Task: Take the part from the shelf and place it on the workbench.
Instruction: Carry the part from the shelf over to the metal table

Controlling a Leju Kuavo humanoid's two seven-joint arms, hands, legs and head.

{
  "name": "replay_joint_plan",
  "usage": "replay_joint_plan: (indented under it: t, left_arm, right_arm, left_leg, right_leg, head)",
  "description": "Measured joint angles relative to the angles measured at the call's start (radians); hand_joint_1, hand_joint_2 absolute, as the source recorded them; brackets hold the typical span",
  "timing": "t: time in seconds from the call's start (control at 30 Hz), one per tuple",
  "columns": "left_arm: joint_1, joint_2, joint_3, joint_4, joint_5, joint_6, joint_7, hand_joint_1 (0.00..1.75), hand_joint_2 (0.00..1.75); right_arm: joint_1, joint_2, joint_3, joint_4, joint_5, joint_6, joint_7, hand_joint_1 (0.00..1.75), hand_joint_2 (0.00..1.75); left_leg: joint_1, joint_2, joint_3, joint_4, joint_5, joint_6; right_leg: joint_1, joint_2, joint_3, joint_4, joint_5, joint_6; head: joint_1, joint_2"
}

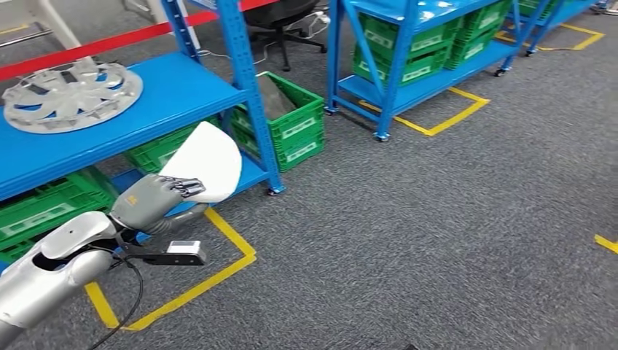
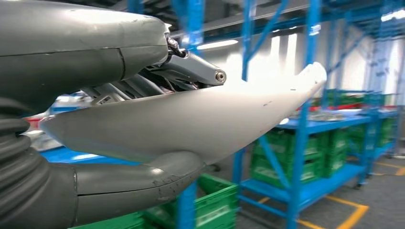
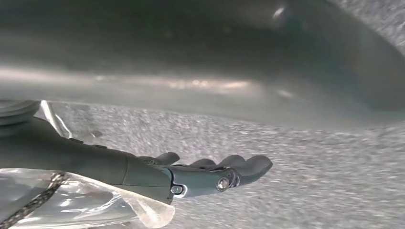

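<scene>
My left hand (image 1: 151, 198) grips a white, curved shell-like part (image 1: 208, 160) and holds it in the air in front of the blue shelf (image 1: 175, 95), over the carpet. The left wrist view shows the same white part (image 2: 191, 119) pinched between the grey thumb (image 2: 133, 183) below and the darker fingers (image 2: 191, 71) above. My right hand (image 3: 210, 174) hangs over grey carpet with its fingers lightly curled and nothing in them.
A silver wheel cover (image 1: 69, 95) lies on the blue shelf. Green crates (image 1: 291, 120) sit on the lower shelves and the floor. A second blue rack (image 1: 415, 51) stands farther back. Yellow floor tape (image 1: 211, 277) marks bays on the grey carpet (image 1: 437, 240).
</scene>
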State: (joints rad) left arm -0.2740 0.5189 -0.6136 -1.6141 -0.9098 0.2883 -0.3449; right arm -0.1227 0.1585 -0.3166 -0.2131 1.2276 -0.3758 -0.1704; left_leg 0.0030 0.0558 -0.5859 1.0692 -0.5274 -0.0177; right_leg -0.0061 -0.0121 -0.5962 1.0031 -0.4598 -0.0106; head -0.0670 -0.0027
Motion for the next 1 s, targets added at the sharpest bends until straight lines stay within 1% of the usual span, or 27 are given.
replay_joint_plan:
  t: [0.03,0.07,0.1,0.13,0.17,0.2,0.27,0.3,0.33,0.37,0.4,0.43,0.47,0.5,0.53,0.57,0.6,0.63,0.67,0.7,0.77,0.8,0.83,0.87,0.9,0.93,1.0]
  left_arm:
    - [0.002,0.001,0.001,-0.001,0.000,0.001,0.000,1.75,1.75]
    - [0.005,0.003,0.002,-0.001,0.000,0.001,0.000,1.75,1.75]
    - [0.008,0.004,0.002,-0.001,0.000,0.001,0.000,1.75,1.75]
    - [0.010,0.004,0.002,-0.001,0.000,0.001,0.000,1.75,1.75]
    - [0.011,0.004,0.002,-0.001,-0.001,0.001,0.000,1.75,1.75]
    - [0.012,0.004,0.003,-0.001,-0.001,0.001,0.000,1.75,1.75]
    - [0.010,0.004,0.005,-0.001,-0.001,0.002,0.000,1.75,1.75]
    - [0.008,0.004,0.007,-0.002,-0.001,0.002,0.000,1.75,1.75]
    - [0.008,0.004,0.008,-0.002,-0.001,0.002,0.000,1.75,1.75]
    - [0.007,0.004,0.010,-0.002,-0.002,0.002,0.000,1.75,1.75]
    - [0.006,0.004,0.011,-0.003,-0.002,0.003,-0.001,1.75,1.75]
    - [0.005,0.004,0.012,-0.003,-0.002,0.003,-0.001,1.75,1.75]
    - [0.004,0.003,0.013,-0.003,-0.003,0.004,-0.001,1.75,1.75]
    - [0.002,0.002,0.014,-0.003,-0.003,0.004,-0.002,1.75,1.75]
    - [0.002,0.002,0.015,-0.004,-0.003,0.004,-0.002,1.75,1.75]
    - [0.002,0.001,0.015,-0.004,-0.003,0.004,-0.003,1.75,1.75]
    - [0.003,0.001,0.016,-0.004,-0.003,0.003,-0.004,1.75,1.75]
    - [0.003,0.000,0.016,-0.004,-0.003,0.002,-0.005,1.75,1.75]
    - [0.003,0.000,0.016,-0.004,-0.002,0.000,-0.006,1.75,1.75]
    - [0.002,-0.001,0.016,-0.004,-0.002,-0.001,-0.006,1.75,1.75]
    - [0.001,-0.001,0.016,-0.004,-0.001,-0.003,-0.008,1.75,1.75]
    - [0.000,0.000,0.017,-0.004,0.000,-0.003,-0.008,1.75,1.75]
    - [-0.001,0.000,0.018,-0.004,0.000,-0.003,-0.009,1.75,1.75]
    - [-0.002,0.000,0.019,-0.004,0.000,-0.004,-0.009,1.75,1.75]
    - [-0.004,0.000,0.019,-0.004,0.000,-0.004,-0.009,1.75,1.75]
    - [-0.005,0.000,0.019,-0.005,0.000,-0.004,-0.009,1.75,1.75]
    - [-0.006,0.000,0.020,-0.005,0.000,-0.004,-0.009,1.75,1.75]
  right_arm:
    - [-0.002,0.000,0.000,0.000,0.000,0.000,0.000,0.00,0.00]
    - [-0.003,0.001,0.000,0.000,-0.001,0.000,0.000,0.00,0.00]
    - [-0.003,0.001,0.000,0.000,-0.001,-0.001,0.000,0.00,0.00]
    - [-0.002,0.001,0.000,0.000,-0.002,0.000,0.001,0.00,0.00]
    - [-0.001,0.001,0.000,0.000,-0.003,0.000,0.001,0.00,0.00]
    - [0.000,0.001,0.000,0.000,-0.004,0.000,0.002,0.00,0.00]
    - [-0.002,0.001,0.000,0.000,-0.006,0.000,0.002,0.00,0.00]
    - [-0.004,0.002,0.000,0.000,-0.007,0.000,0.003,0.00,0.00]
    - [-0.005,0.002,0.000,0.000,-0.007,0.000,0.003,0.00,0.00]
    - [-0.005,0.002,0.000,0.000,-0.007,0.000,0.003,0.00,0.00]
    - [-0.004,0.002,0.000,0.000,-0.006,0.000,0.003,0.00,0.00]
    - [-0.002,0.002,0.000,0.000,-0.007,0.000,0.003,0.00,0.00]
    - [0.000,0.002,0.000,0.000,-0.007,0.000,0.003,0.00,0.00]
    - [-0.001,0.002,0.000,0.000,-0.007,0.000,0.003,0.00,0.00]
    - [-0.002,0.002,0.000,0.000,-0.007,0.000,0.004,0.00,0.00]
    - [-0.005,0.002,0.000,0.000,-0.008,0.000,0.005,0.00,0.00]
    - [-0.007,0.002,0.000,0.000,-0.008,0.001,0.005,0.00,0.00]
    - [-0.007,0.002,0.000,0.000,-0.009,0.001,0.006,0.00,0.00]
    - [-0.007,0.002,0.000,0.000,-0.009,0.002,0.007,0.00,0.00]
    - [-0.007,0.002,0.000,0.000,-0.010,0.003,0.009,0.00,0.00]
    - [-0.010,0.002,0.000,0.000,-0.009,0.004,0.010,0.00,0.00]
    - [-0.012,0.002,0.000,0.000,-0.008,0.004,0.010,0.00,0.00]
    - [-0.013,0.002,0.000,0.000,-0.008,0.004,0.010,0.00,0.00]
    - [-0.014,0.002,0.000,0.000,-0.007,0.004,0.010,0.00,0.00]
    - [-0.013,0.002,0.000,0.000,-0.008,0.005,0.010,0.00,0.00]
    - [-0.012,0.002,0.000,0.000,-0.009,0.005,0.010,0.00,0.00]
    - [-0.012,0.002,0.000,0.000,-0.011,0.005,0.011,0.00,0.00]
  left_leg:
    - [0.003,-0.027,-0.024,0.061,-0.034,-0.004]
    - [0.004,-0.041,-0.053,0.132,-0.068,-0.006]
    - [0.005,-0.047,-0.078,0.193,-0.090,-0.008]
    - [0.005,-0.048,-0.093,0.226,-0.095,-0.008]
    - [0.005,-0.049,-0.089,0.219,-0.079,-0.008]
    - [0.006,-0.052,-0.067,0.173,-0.046,-0.007]
    - [0.011,-0.083,-0.004,0.037,0.020,-0.003]
    - [0.013,-0.100,0.019,-0.015,0.035,-0.001]
    - [0.014,-0.112,0.029,-0.043,0.039,0.001]
    - [0.012,-0.114,0.030,-0.050,0.035,0.005]
    - [0.011,-0.105,0.030,-0.054,0.036,0.010]
    - [0.011,-0.094,0.030,-0.058,0.040,0.017]
    - [0.012,-0.083,0.031,-0.062,0.043,0.024]
    - [0.013,-0.071,0.031,-0.066,0.047,0.031]
    - [0.012,-0.059,0.031,-0.068,0.048,0.035]
    - [0.010,-0.047,0.030,-0.068,0.048,0.037]
    - [0.009,-0.034,0.029,-0.068,0.048,0.038]
    - [0.008,-0.021,0.029,-0.067,0.048,0.039]
    - [0.008,-0.009,0.028,-0.067,0.047,0.039]
    - [0.008,0.004,0.029,-0.067,0.047,0.038]
    - [0.005,0.027,0.031,-0.065,0.043,0.032]
    - [0.002,0.037,0.032,-0.063,0.040,0.027]
    - [-0.001,0.046,0.032,-0.062,0.039,0.022]
    - [-0.003,0.055,0.032,-0.061,0.038,0.018]
    - [-0.003,0.064,0.034,-0.061,0.038,0.014]
    - [-0.001,0.064,0.035,-0.061,0.035,0.009]
    - [0.006,0.020,0.022,-0.024,0.004,0.001]
  right_leg:
    - [-0.001,0.011,-0.001,0.000,0.002,-0.003]
    - [0.000,0.022,-0.001,0.000,0.003,-0.004]
    - [0.000,0.034,-0.001,0.001,0.003,-0.005]
    - [0.000,0.047,-0.002,0.001,0.004,-0.005]
    - [0.000,0.059,-0.002,0.002,0.005,-0.004]
    - [0.000,0.072,-0.002,0.004,0.005,-0.003]
    - [0.001,0.098,-0.004,0.008,0.007,0.002]
    - [0.001,0.110,-0.009,0.011,0.009,0.006]
    - [0.000,0.121,-0.016,0.013,0.012,0.013]
    - [-0.002,0.131,-0.022,0.013,0.016,0.020]
    - [-0.004,0.140,-0.028,0.012,0.020,0.027]
    - [-0.005,0.135,-0.034,0.014,0.020,0.033]
    - [-0.004,0.114,-0.045,0.026,0.010,0.037]
    - [-0.002,0.086,-0.063,0.059,-0.011,0.041]
    - [-0.002,0.054,-0.090,0.113,-0.041,0.044]
    - [-0.002,0.033,-0.122,0.181,-0.074,0.048]
    - [-0.004,0.024,-0.152,0.245,-0.100,0.051]
    - [-0.005,0.020,-0.170,0.286,-0.112,0.053]
    - [-0.006,0.018,-0.169,0.291,-0.105,0.054]
    - [-0.006,0.012,-0.146,0.252,-0.081,0.054]
    - [-0.001,-0.021,-0.063,0.111,-0.026,0.050]
    - [0.002,-0.035,-0.031,0.054,-0.010,0.044]
    - [0.005,-0.044,-0.013,0.022,-0.004,0.037]
    - [0.008,-0.041,-0.009,0.014,-0.006,0.031]
    - [0.008,-0.029,-0.012,0.013,-0.003,0.023]
    - [0.006,-0.019,-0.013,0.011,-0.001,0.018]
    - [0.003,0.002,-0.012,0.007,0.004,0.006]
  head:
    - [-0.001,0.000]
    - [-0.002,0.000]
    - [-0.002,0.000]
    - [-0.002,0.000]
    - [-0.002,0.000]
    - [-0.002,0.000]
    - [-0.001,0.000]
    - [-0.001,0.000]
    - [-0.001,0.000]
    - [-0.001,0.000]
    - [-0.001,0.000]
    - [-0.001,0.000]
    - [0.001,0.000]
    - [0.004,0.000]
    - [0.005,0.000]
    - [0.006,0.000]
    - [0.006,0.000]
    - [0.006,0.000]
    - [0.006,0.000]
    - [0.006,0.000]
    - [0.007,0.000]
    - [0.005,0.000]
    - [0.004,0.000]
    - [0.003,0.000]
    - [0.001,0.000]
    - [0.001,0.000]
    - [0.000,0.000]
